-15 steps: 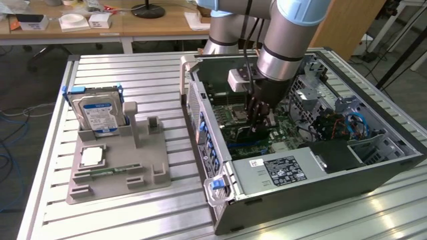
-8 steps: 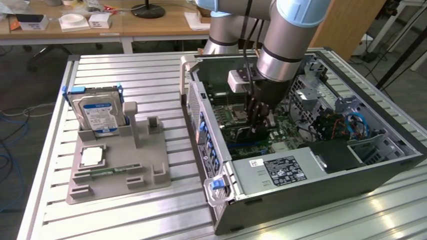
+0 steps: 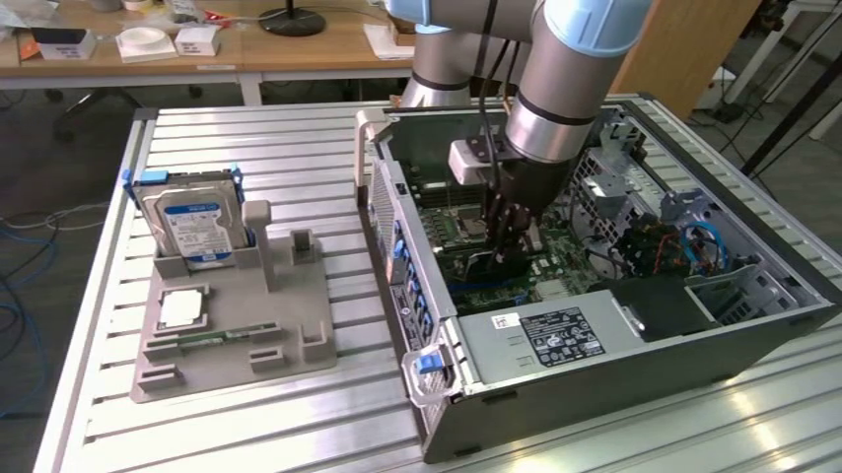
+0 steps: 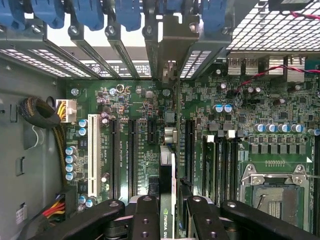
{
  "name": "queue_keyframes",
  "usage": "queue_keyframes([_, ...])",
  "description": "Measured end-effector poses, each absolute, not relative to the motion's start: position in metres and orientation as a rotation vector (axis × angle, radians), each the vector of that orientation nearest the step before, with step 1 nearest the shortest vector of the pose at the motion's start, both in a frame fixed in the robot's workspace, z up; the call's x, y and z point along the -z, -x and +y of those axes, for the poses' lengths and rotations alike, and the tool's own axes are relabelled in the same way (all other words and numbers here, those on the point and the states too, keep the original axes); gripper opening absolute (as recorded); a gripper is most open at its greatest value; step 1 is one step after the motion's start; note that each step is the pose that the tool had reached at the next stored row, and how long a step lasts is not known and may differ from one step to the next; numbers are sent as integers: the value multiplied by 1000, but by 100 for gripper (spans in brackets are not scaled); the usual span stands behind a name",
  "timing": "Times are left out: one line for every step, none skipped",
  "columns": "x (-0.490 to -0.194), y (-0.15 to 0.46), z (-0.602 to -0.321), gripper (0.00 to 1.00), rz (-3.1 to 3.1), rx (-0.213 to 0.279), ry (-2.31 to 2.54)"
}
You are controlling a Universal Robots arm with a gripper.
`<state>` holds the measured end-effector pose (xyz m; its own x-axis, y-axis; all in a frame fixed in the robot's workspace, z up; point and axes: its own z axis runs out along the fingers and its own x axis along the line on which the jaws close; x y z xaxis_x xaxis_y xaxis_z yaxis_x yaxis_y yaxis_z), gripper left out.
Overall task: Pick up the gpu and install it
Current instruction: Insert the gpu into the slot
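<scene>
The gpu (image 4: 168,175) stands on edge over the green motherboard (image 4: 125,100), its thin edge running between the expansion slots. Its silver bracket (image 4: 169,47) reaches the rear slot openings of the case. My gripper (image 4: 169,205) is partly open and opening around the card, with a black finger (image 4: 145,215) to each side. In the exterior view the gripper (image 3: 504,246) reaches down into the open computer case (image 3: 736,325), low over the motherboard. The dark card (image 3: 490,264) sits just under the fingers there.
Blue slot clips (image 4: 90,12) line the case's rear wall. The power supply (image 3: 559,335) fills the case's near end and cables (image 3: 684,246) lie on the exterior view's right. A grey holder (image 3: 283,325) outside the case carries a hard drive (image 3: 195,222), a processor (image 3: 181,308) and a memory stick (image 3: 211,338).
</scene>
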<state>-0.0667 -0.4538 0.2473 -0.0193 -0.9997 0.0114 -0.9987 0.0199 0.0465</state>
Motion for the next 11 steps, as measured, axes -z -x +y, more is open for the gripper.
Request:
queue_keyframes([-247, 67, -454, 26, -2214, 39, -2171])
queue_keyframes([-246, 67, -454, 26, -2214, 39, -2171])
queue_keyframes([-246, 67, -454, 26, -2213, 39, -2171])
queue_keyframes([-245, 67, -454, 26, -2213, 39, -2171])
queue_keyframes([-245, 67, -454, 26, -2213, 39, -2171])
queue_keyframes([-245, 67, -454, 26, -2214, 39, -2171])
queue_keyframes([-245, 67, -454, 26, -2214, 39, -2171])
queue_keyframes([-245, 67, -454, 26, -2214, 39, -2171])
queue_keyframes([-244, 67, -454, 26, -2214, 39, -2171])
queue_keyframes([-244, 67, -454, 26, -2214, 39, -2171])
queue_keyframes([-244, 67, -454, 26, -2214, 39, -2171])
